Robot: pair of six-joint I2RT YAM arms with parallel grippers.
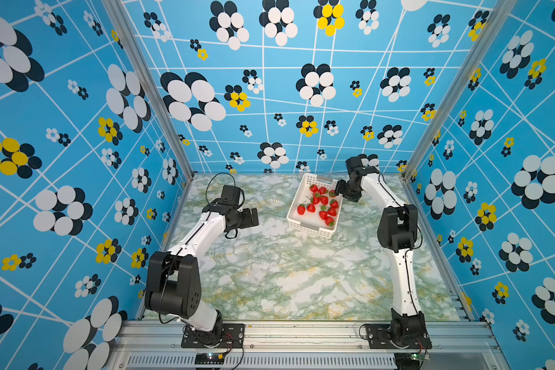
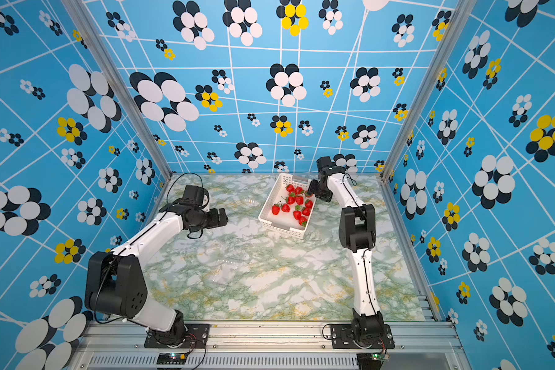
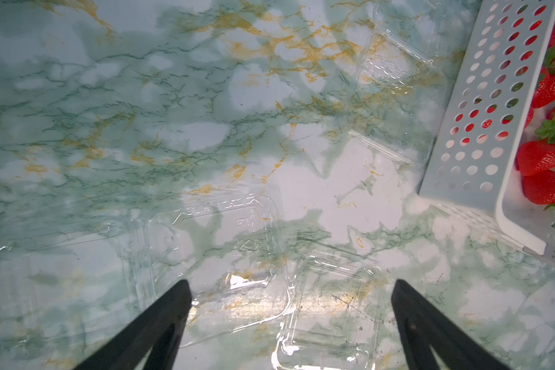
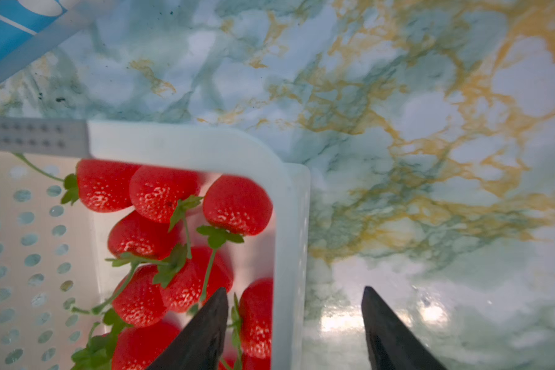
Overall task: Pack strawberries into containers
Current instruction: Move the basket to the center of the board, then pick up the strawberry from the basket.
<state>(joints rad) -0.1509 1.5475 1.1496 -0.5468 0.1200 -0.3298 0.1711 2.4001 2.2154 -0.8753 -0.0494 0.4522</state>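
Strawberries [image 1: 321, 205], a dozen or so, glossy red with green caps and thin stems, lie heaped in the white perforated basket [image 1: 293, 214]. The basket stands at about 1 o'clock from the middle of the marbled tabletop [image 1: 302, 288]. The right fingers [image 4: 213, 314] are spread apart with nothing clasped between them. They straddle the basket's wall at its 2 o'clock corner, one finger above the berries inside, close to a stem, and its partner outside over bare tabletop. I can't tell whether the inner tip touches a berry. The left fingers [image 3: 173, 304] gape fully wide and hold nothing. Seen from above, they hang at roughly 9 o'clock of the basket, well apart from the strawberries. The containers [image 3: 218, 253] are clear plastic and hard to pick out against the marble. From the left wrist, two lie edge to edge on the tabletop beneath the gap between those fingertips. Another container [image 3: 394, 96] lies just beside the basket's long perforated wall. In a top view that one shows only as a faint glint [image 1: 277, 201] at the basket's 9 o'clock. Raised lettering [image 3: 252, 224] is moulded into one container's base, too faint for me to read.
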